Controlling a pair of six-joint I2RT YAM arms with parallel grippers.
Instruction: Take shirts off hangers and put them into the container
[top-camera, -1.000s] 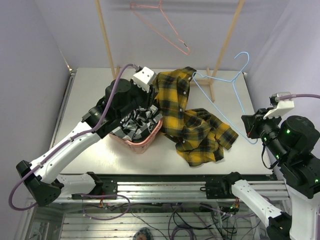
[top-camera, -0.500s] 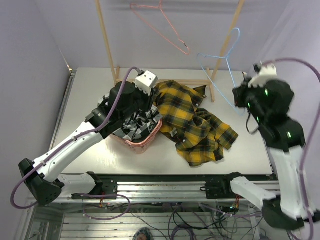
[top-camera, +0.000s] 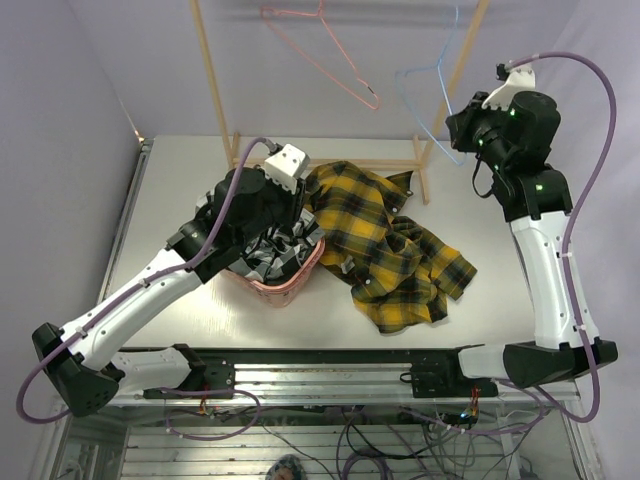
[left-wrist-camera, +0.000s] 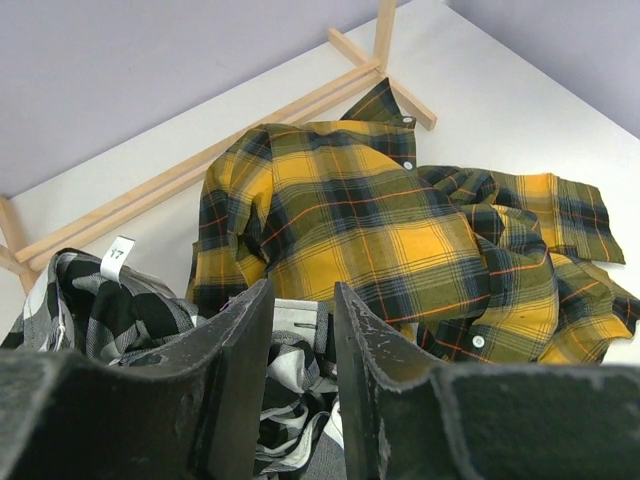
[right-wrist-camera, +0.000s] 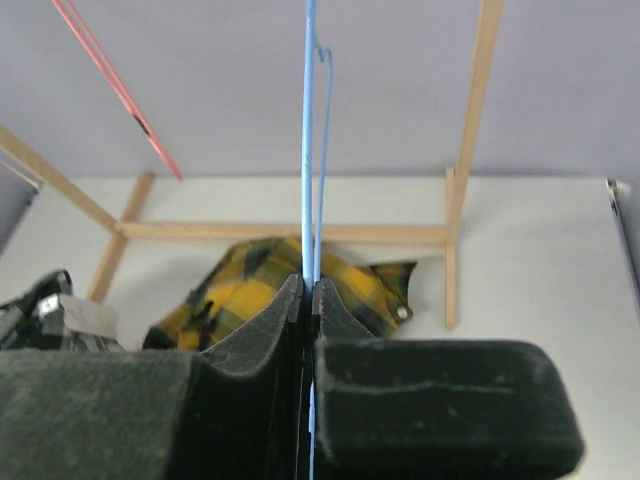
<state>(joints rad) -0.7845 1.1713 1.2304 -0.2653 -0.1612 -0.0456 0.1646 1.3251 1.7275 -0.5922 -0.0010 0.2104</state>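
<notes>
Right hand (right-wrist-camera: 307, 287), upper right in top view, pinching blue hanger (right-wrist-camera: 309, 120). Left hand (left-wrist-camera: 302, 295) part-spread over checked shirt (left-wrist-camera: 130, 310) in basket (top-camera: 290, 284); yellow shirt (top-camera: 390, 250) on table (top-camera: 180, 180).

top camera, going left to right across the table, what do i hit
pink basket → yellow-and-black plaid shirt → right arm

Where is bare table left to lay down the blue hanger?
Bare table lies between the yellow shirt and the right edge, and in the far left corner beside the rack pole. The middle is crowded: the shirt reaches the pink basket.
</notes>
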